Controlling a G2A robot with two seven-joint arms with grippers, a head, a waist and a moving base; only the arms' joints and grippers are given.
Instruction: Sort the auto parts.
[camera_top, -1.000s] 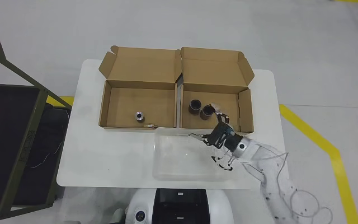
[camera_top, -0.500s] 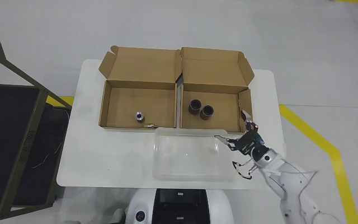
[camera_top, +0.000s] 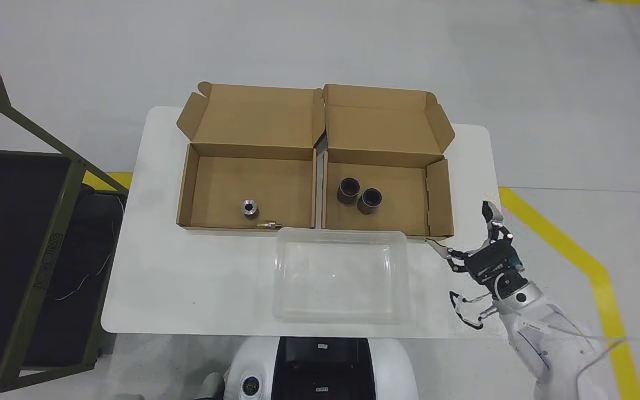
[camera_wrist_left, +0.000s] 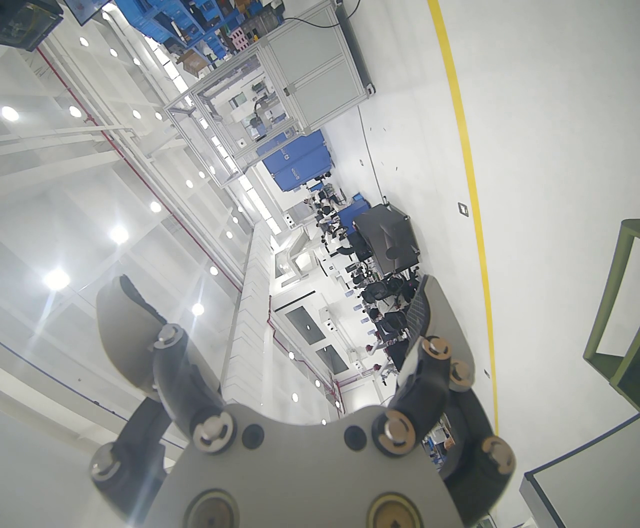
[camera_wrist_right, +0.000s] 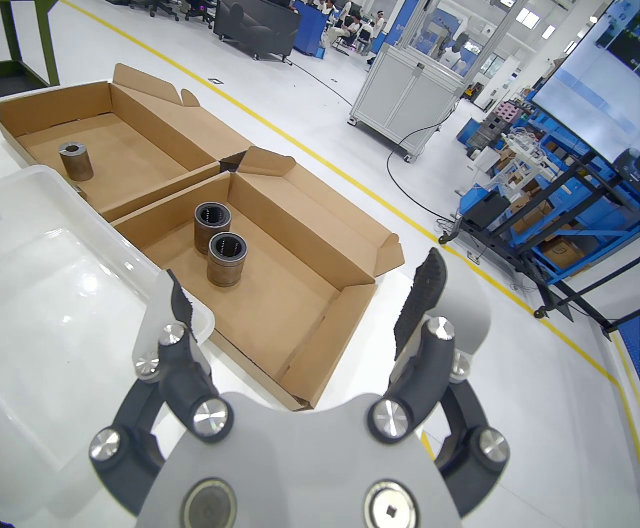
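The right gripper (camera_top: 463, 230) hung spread and empty just right of the tray (camera_top: 340, 232). 2 bearings (camera_top: 350, 189) stood in the right box (camera_top: 437, 195), 1 bushing (camera_top: 248, 208) in the left box (camera_top: 186, 190) (all upright). The left gripper (camera_wrist_left: 272, 295) was spread too.

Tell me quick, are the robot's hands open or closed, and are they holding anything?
Left hand: open, holding nothing.
Right hand: open, holding nothing.
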